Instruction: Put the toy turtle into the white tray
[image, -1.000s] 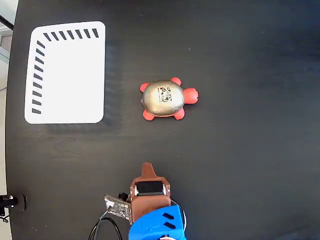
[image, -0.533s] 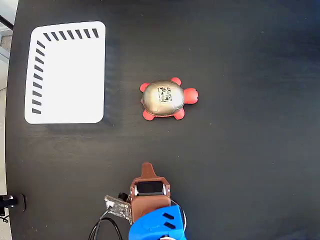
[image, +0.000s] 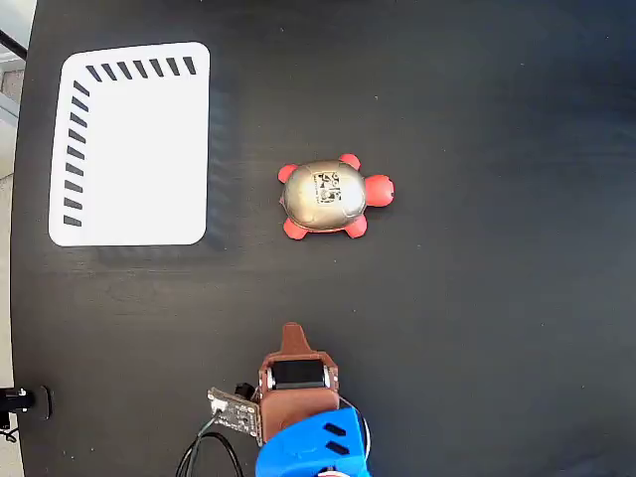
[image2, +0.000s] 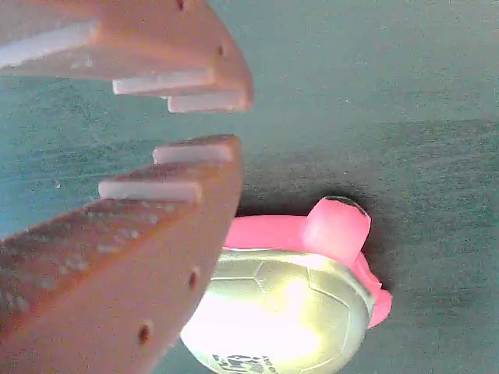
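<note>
The black table [image: 497, 328] fills nearly the whole fixed view; its left edge runs down the picture's left side, with a pale strip beyond it. Wide bare surface lies to the right of and above the other items.

The white tray [image: 139, 169] lies flat at upper left, close to the table's left edge. Black slanted stripes mark its top and left edges; its right and bottom edges are plain. The tray interior holds nothing.

The arm [image: 308, 437], blue and brown, enters from the bottom edge near centre, pointing up the picture.

The toy turtle [image: 328, 197] sits on the table near centre, well apart from the tray, to its right, and well apart from the arm below it. Its red head points right. Bare table surrounds it on all sides.

In the wrist view, the gripper [image2: 204, 125] shows a narrow gap between its tips, holding nothing. The turtle [image2: 296, 304] lies beyond the lower finger.
</note>
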